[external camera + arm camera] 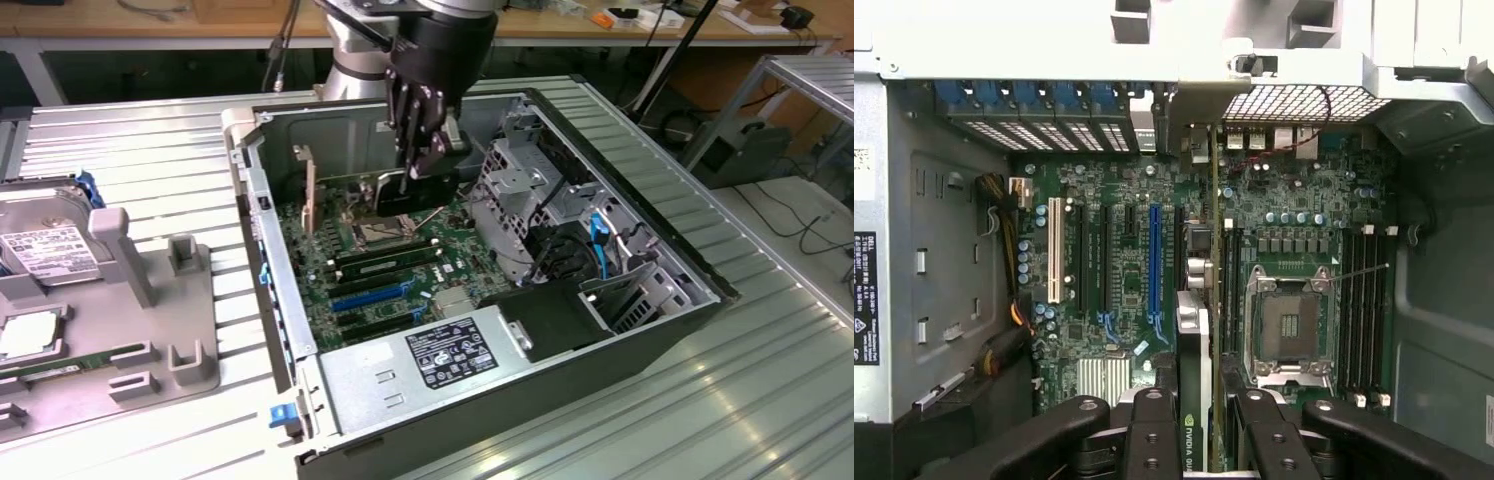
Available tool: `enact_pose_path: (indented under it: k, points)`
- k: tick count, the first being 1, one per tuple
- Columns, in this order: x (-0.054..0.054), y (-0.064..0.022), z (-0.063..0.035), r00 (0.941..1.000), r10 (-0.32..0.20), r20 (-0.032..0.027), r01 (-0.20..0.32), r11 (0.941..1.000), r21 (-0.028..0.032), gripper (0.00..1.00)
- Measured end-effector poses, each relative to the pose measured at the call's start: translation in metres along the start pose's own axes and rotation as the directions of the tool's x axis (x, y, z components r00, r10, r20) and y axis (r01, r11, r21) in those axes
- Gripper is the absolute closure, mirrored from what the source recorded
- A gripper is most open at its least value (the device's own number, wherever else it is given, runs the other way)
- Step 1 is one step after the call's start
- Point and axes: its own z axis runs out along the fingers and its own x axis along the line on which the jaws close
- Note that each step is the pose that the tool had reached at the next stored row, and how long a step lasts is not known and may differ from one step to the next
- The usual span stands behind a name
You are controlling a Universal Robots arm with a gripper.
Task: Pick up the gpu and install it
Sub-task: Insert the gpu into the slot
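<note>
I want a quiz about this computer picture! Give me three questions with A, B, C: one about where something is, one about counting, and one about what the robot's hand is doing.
1. Where is the gpu?
A. On the grey tray outside.
B. Over the motherboard, inside the open case.
C. On the floor.

2. How many long white slots does the motherboard have?
A. One.
B. Three.
C. Five.

3. What is the gripper doing?
A. Open, holding nothing.
B. Shut on a hard drive.
C. Shut on the gpu.

Answers:
1 B: the exterior view shows the card hanging above the board, within the case walls.
2 A: the wrist view shows a single white slot among black and blue ones.
3 C: the jaws press the card from both sides.
</note>
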Motion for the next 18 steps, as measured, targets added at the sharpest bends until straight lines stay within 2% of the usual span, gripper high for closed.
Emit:
enact_pose_path:
  k: [6, 18]
  points:
    - [0.0, -0.0004, 0.0108, 1.0, 0.0, 0.0001, 0.0, 1.0, 0.0001, 0.73]
    - [0.0, -0.0014, 0.0391, 1.0, 0.0, 0.0001, 0.0, 1.0, 0.0006, 0.73]
